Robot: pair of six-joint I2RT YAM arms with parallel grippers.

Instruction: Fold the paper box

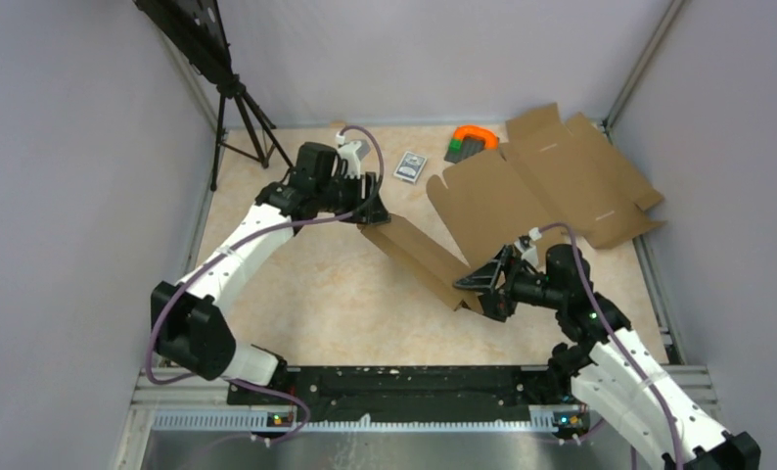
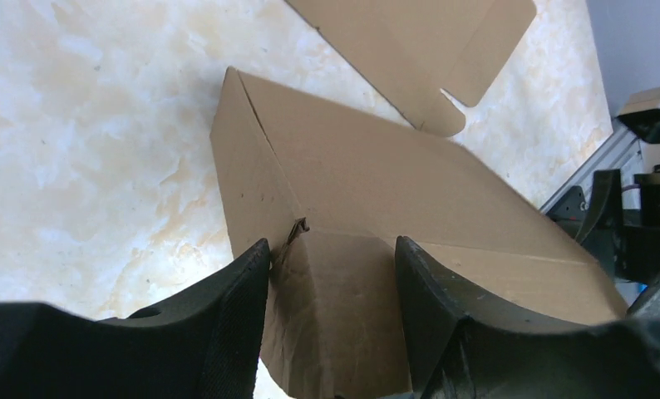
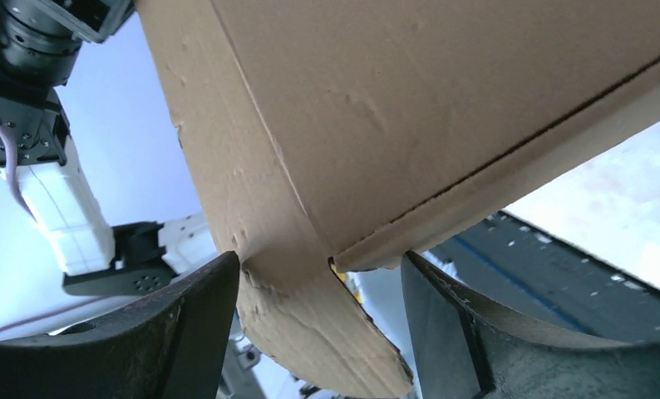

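Note:
The paper box [image 1: 419, 257] is a brown cardboard shell hanging slantwise between both arms above the marbled table. My left gripper [image 1: 373, 213] holds its far left end. In the left wrist view an end flap of the box [image 2: 376, 183] fills the gap, and both fingers of the left gripper [image 2: 331, 245] press against it. My right gripper [image 1: 475, 284] is at the near right end. In the right wrist view the box [image 3: 393, 100] shows from the side, its rounded flap sits inside the right gripper [image 3: 322, 259], one finger touches the fold and the other touches the side wall's corner.
A second flat cardboard blank [image 1: 551, 181] lies spread at the back right, also in the left wrist view [image 2: 410, 41]. A small grey card pack [image 1: 410, 165] and an orange and green object [image 1: 473, 140] sit at the back. A tripod [image 1: 243, 108] stands back left.

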